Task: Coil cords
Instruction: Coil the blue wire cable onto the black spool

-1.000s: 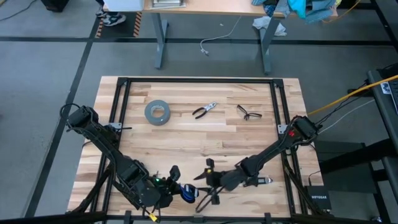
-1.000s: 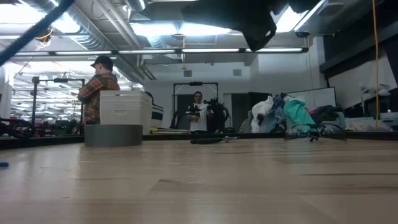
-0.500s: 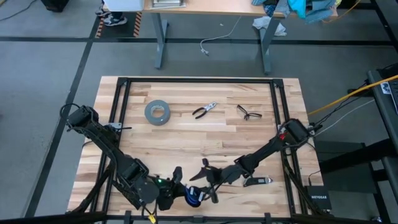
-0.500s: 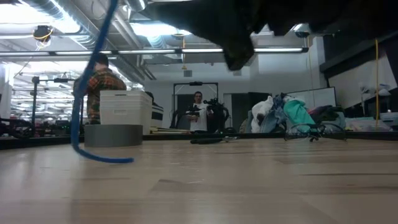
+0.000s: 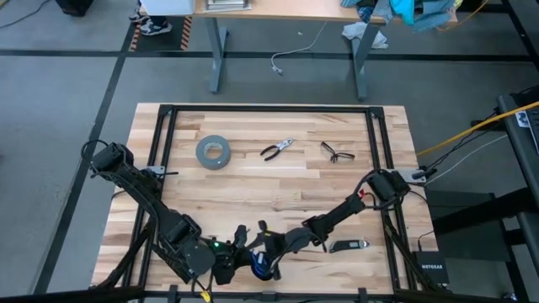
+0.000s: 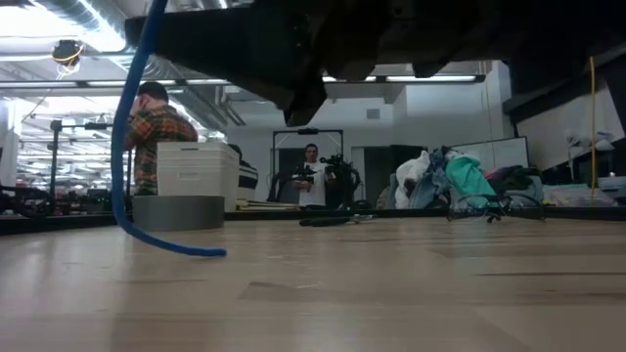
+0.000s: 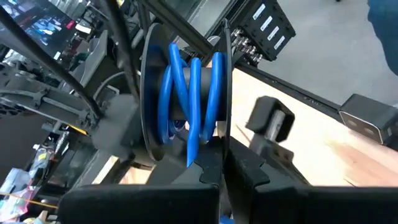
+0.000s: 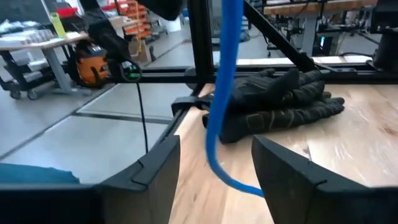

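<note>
My left gripper [image 5: 238, 252], at the table's near edge, is clamped on the cords [image 7: 189, 102]: one spool wound with blue turns, seen in the left wrist view, with one loose blue strand [image 6: 132, 147] hanging from it and curling onto the wooden table [image 5: 278, 181]. My right gripper [image 5: 263, 240] sits just beside the spool with its fingers spread apart, and the strand [image 8: 221, 87] runs down between them.

To do this step well, I judge that I should close the right fingers on the strand only once it lies centred between them, keep it lightly taut, and lay the next turn alongside the others, not across them.

Count on the table: one cord bundle, one grey tape roll [image 5: 213, 151], one pair of pliers [image 5: 276, 150], one pair of glasses [image 5: 337, 152], one small cutter, two arms.
</note>
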Robot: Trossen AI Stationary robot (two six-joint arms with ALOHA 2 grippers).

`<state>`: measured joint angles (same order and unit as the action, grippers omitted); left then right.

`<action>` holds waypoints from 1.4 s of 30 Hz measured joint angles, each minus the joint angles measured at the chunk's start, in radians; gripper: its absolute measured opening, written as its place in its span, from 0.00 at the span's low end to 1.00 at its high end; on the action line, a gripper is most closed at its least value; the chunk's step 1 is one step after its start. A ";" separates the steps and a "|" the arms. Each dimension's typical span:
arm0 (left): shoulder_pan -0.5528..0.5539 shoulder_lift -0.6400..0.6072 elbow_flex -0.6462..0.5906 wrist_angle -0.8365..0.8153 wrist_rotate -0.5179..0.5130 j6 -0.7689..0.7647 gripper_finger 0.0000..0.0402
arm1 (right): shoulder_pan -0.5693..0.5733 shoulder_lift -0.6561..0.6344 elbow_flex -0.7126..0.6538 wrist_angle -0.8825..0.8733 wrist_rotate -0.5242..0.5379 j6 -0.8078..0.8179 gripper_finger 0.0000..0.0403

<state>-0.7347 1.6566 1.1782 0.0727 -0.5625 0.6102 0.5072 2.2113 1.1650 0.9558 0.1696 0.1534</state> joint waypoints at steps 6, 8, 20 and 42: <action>-0.026 -0.025 0.000 0.000 -0.034 0.004 0.00 | 0.000 0.000 0.013 -0.042 0.000 -0.002 0.46; -0.037 -0.034 0.000 0.000 -0.045 0.004 0.00 | 0.000 0.000 0.013 -0.042 0.000 -0.002 0.44; -0.040 -0.034 0.000 0.000 -0.059 0.018 0.00 | -0.012 0.000 0.013 -0.032 -0.007 0.005 0.40; -0.030 -0.034 0.000 -0.001 -0.056 0.016 0.00 | -0.012 0.000 0.012 0.016 -0.036 -0.002 0.31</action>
<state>-0.7647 1.6230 1.1782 0.0721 -0.6182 0.6258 0.4950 2.2112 1.1774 0.9714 0.1333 0.1516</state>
